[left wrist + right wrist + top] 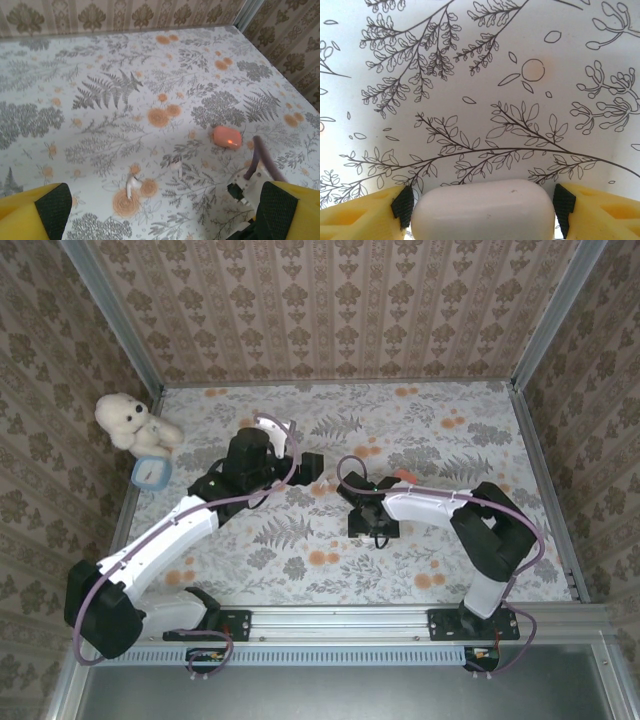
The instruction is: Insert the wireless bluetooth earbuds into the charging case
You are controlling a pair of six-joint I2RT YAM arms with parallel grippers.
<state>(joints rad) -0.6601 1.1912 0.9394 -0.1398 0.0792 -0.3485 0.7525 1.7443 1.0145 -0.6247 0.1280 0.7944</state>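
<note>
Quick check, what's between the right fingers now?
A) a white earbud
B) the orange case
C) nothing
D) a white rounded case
D: the right wrist view shows a white rounded case filling the gap between the yellow fingers, which touch it on both sides.

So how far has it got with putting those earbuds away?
Nothing looks finished: two white earbuds lie loose on the table. In hand: the right pincer has its pads against both sides of a white case. The left pincer hangs open near the buds. Left to do: both buds must go into the case.
</note>
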